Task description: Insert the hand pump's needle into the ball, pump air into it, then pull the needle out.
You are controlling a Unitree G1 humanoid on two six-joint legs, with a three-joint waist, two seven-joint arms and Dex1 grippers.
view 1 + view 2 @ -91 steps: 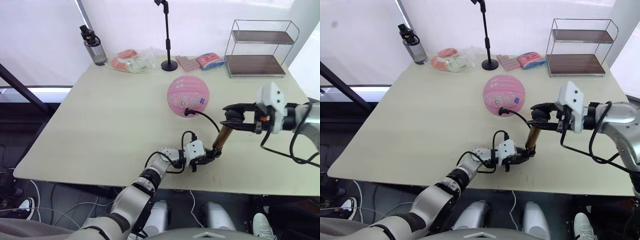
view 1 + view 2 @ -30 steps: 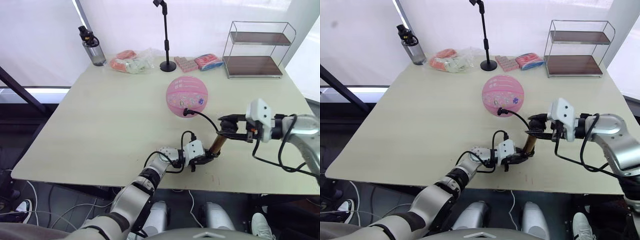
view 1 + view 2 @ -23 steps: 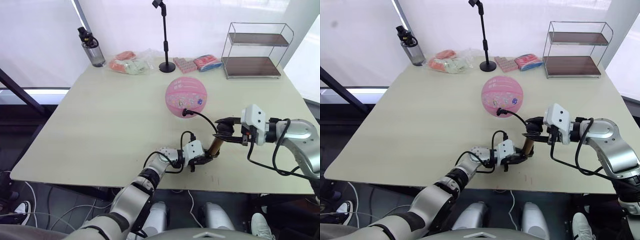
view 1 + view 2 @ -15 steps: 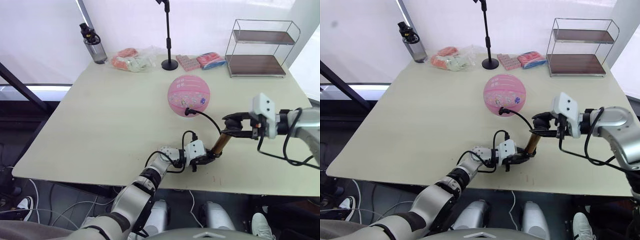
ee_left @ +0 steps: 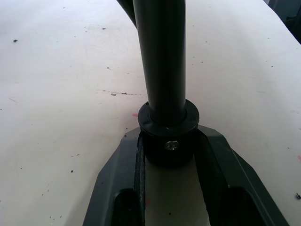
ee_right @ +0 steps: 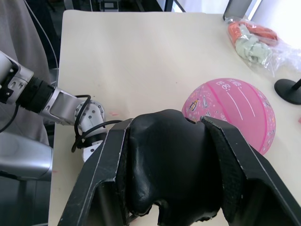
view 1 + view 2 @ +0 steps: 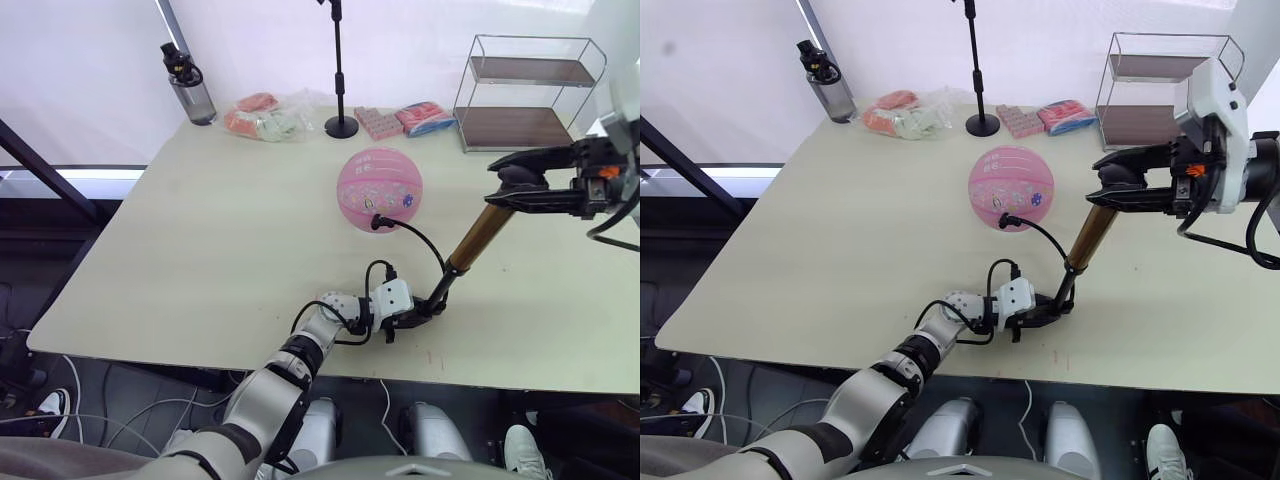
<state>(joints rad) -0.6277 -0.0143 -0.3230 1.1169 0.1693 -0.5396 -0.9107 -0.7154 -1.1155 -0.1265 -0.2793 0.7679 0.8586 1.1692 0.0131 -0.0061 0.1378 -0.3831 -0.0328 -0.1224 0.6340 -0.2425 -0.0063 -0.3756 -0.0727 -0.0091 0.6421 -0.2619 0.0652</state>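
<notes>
The pink ball (image 7: 378, 188) rests mid-table. A black fitting (image 7: 373, 222) sits against its near side; the needle is hidden in the ball. From it the black hose (image 7: 425, 243) arcs to the hand pump (image 7: 475, 238), which stands tilted and stretched out, a black rod (image 7: 437, 291) bared below the gold barrel. My left gripper (image 7: 416, 311) is shut on the pump's black bottom collar (image 5: 168, 141) at the table surface. My right gripper (image 7: 500, 194) is shut on the black handle (image 6: 169, 174), raised above the table to the right of the ball.
At the table's far edge stand a water bottle (image 7: 190, 85), a bag of packets (image 7: 265, 117), a black stand pole (image 7: 338, 70), pink packets (image 7: 405, 118) and a wire shelf (image 7: 525, 95). The table's near edge (image 7: 350, 368) runs just under my left gripper.
My right gripper has risen up and to the right with the handle, drawing the gold barrel away from the bottom collar and baring the black rod. The left gripper and ball have stayed put.
</notes>
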